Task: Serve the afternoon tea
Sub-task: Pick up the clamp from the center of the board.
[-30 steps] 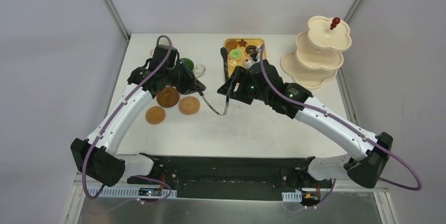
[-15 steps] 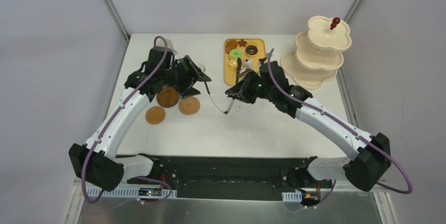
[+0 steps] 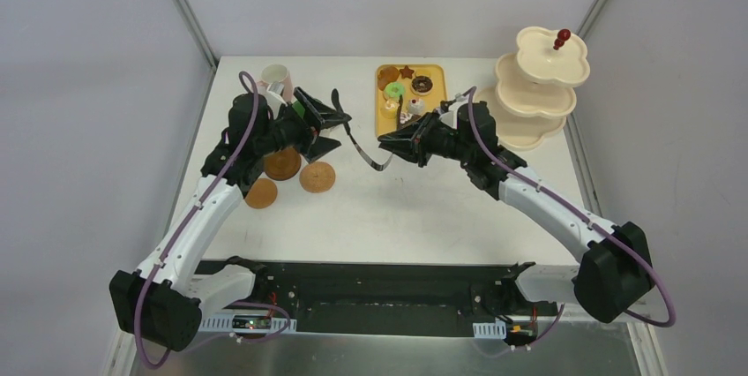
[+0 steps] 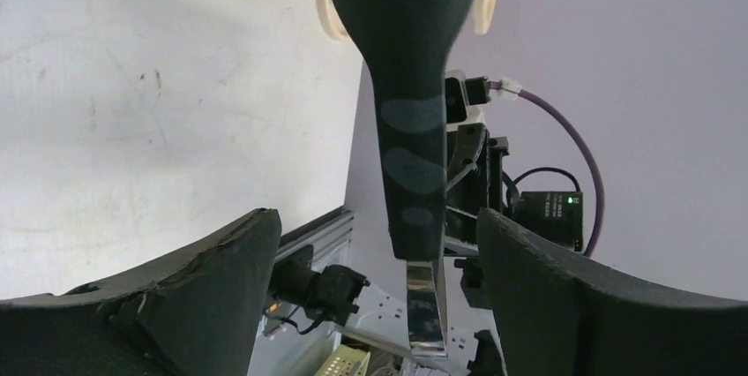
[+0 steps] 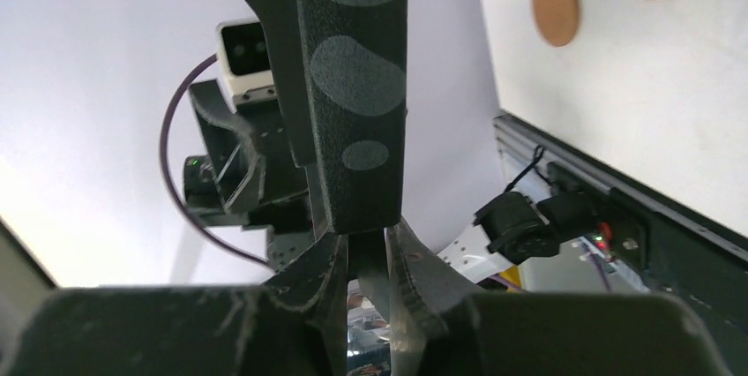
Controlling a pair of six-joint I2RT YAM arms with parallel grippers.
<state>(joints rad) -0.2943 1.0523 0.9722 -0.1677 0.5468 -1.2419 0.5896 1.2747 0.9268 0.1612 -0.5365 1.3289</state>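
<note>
2 white arms [image 3: 198,217], blk joints [image 3: 609,283], purple cables [image 4: 575,133], green LEDs [image 4: 571,200], blk jaws.

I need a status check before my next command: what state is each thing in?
left claw: open, astride the tongs, not gripping.
right claw: shut on the tongs.
tongs: held by the right claw alone.
stand: visible tiers bare.
tray: holding the pastries.
coasters: flat, no mugs on them.
cream mug: upright.

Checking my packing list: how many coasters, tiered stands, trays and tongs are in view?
Coasters: 3
Tiered stand: 1
Tray: 1
Tongs: 1
Total: 6
</note>
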